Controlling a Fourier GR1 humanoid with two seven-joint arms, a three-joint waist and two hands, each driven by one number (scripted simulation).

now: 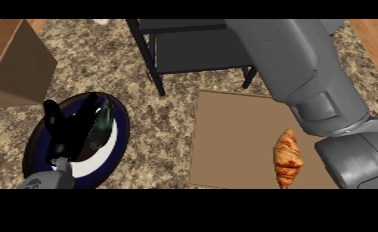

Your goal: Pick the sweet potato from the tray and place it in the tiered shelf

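**Q:** Since you're standing right there, what's the head view showing? Where's the sweet potato?

**A:** Honestly, can't tell. I don't see the sweet potato anywhere in the head view. On the flat brown tray (pixel 229 141) there's just a golden-brown croissant (pixel 287 158), lying lengthwise near the tray's right edge, low in the view. The big grey right forearm (pixel 303 71) comes in from the lower right and runs up over the tray's top right corner and across the right side of the black tiered shelf (pixel 199 51). It runs out of the view at the top, so the right hand itself isn't showing. No idea whether it's clenched, relaxed or carrying anything.

**Q:** And the other hand?

**A:** The black left hand (pixel 70 136) is down at the lower left, fingers straight and pointing up, relaxed, not wrapped around anything. It sits over a round plate with a dark blue rim and white middle (pixel 118 116). There's some dark greenish thing (pixel 101 121) on the plate just beside the fingers, but I can't make out what it is.

**Q:** Anything else around?

**A:** A speckled rug (pixel 162 136) is under everything, with the shelf standing at its far side and the tray just in front. A plain light-brown wooden box (pixel 22 66) is at the left edge.
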